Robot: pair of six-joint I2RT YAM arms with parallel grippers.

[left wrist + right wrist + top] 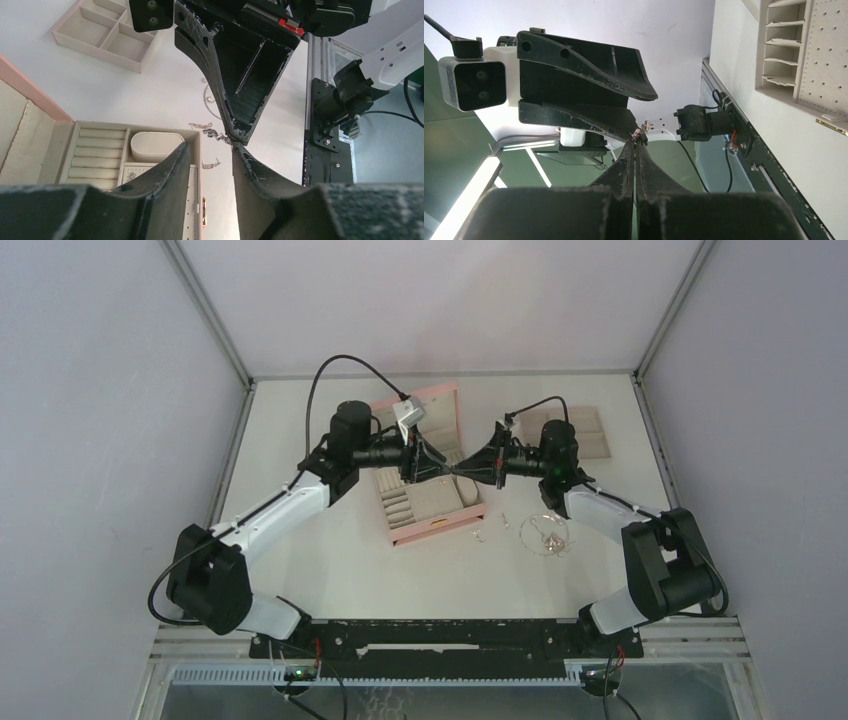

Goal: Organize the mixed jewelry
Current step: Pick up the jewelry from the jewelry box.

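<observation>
Nearest, low and right of centre in the top view, the thin necklace (545,533) lies looped on the surface (350,560). A few loose bits (480,535) lie just beside the pink box (440,527), so most of the sorting is not yet done. Beyond them, at the middle of the frame, the two arms meet tip to tip above the open box. The right fingers (629,165) are closed, pinching a small silver piece (640,133) at their very ends. The left fingers (170,170) stand parted, one tip touching or nearly touching that piece and the other well clear. This looks like a mid-air handover, and the hold is its weak spot: the piece seems caught only by an edge, so a nudge from the left tip could flick it out. If the right lets go before the left has closed, the piece would drop, likely into the box's compartments or onto the surface, where something so tiny is hard to pick up again. The tips could also clash if either arm pushes in. Farthest, at the upper right, the beige tray (590,435) sits apart from it all.
</observation>
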